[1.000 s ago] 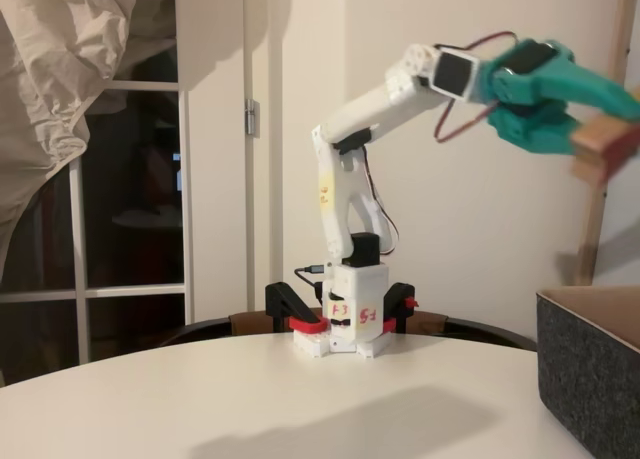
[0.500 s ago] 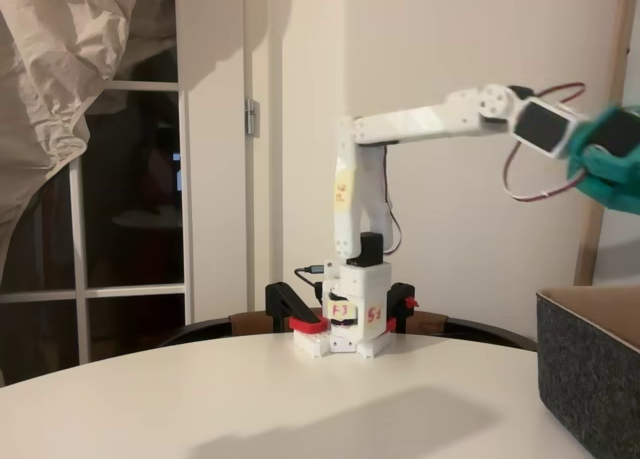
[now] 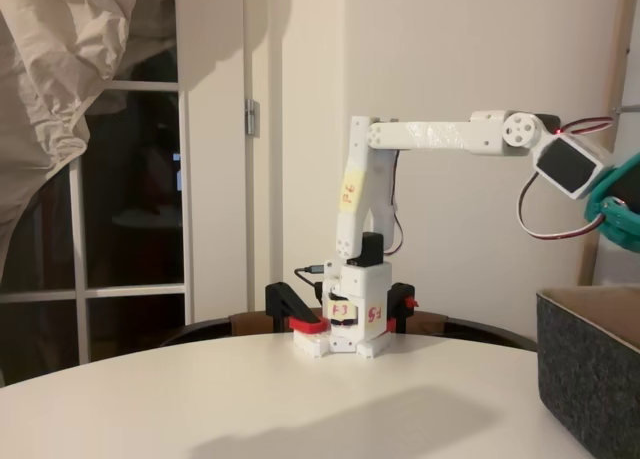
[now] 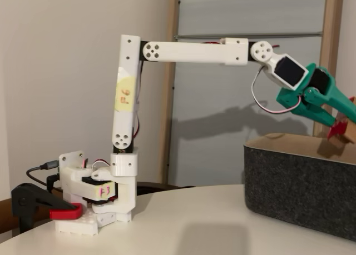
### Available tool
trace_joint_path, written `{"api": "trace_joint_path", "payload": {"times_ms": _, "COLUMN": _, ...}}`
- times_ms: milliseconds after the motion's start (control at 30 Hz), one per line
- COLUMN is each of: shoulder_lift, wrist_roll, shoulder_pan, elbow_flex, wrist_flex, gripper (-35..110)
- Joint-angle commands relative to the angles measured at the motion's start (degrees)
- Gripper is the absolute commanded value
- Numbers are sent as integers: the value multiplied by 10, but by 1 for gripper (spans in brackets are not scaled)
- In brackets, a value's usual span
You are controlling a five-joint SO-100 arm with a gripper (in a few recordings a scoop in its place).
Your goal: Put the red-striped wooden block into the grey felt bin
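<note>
The arm reaches out level from its base on the white surface (image 4: 183, 221), wrist tipped down, so that the teal jaws (image 4: 340, 117) hang over the open top of the grey felt bin (image 4: 300, 183); in one fixed view they are clenched on the red-striped wooden block (image 4: 340, 127), of which a red edge and a bit of pale wood show at the frame's right edge; its long axis cannot be told; the block sits above the bin's tan inside, just over the rim; in the other fixed view the bin (image 3: 590, 369) stands directly beneath the teal wrist; so the release, I judge, needs only a straight drop downward.
</note>
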Motion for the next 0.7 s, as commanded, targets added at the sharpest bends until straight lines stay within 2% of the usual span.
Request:
{"api": "trace_joint_path", "payload": {"times_ms": 0, "shoulder_lift": 11, "wrist_roll": 8, "shoulder_pan": -13, "elbow_flex": -20, "wrist_flex": 12, "gripper": 23}}
{"api": "trace_joint_path", "payload": {"times_ms": 300, "shoulder_lift": 32, "wrist_roll": 20, "shoulder_pan": -14, "elbow_flex": -22, "wrist_flex": 45, "gripper": 28}}
{"api": "trace_joint_path", "payload": {"times_ms": 667, "shoulder_lift": 171, "wrist_roll": 40, "shoulder_pan": 4, "elbow_flex": -15, "wrist_flex": 221, "gripper": 29}}
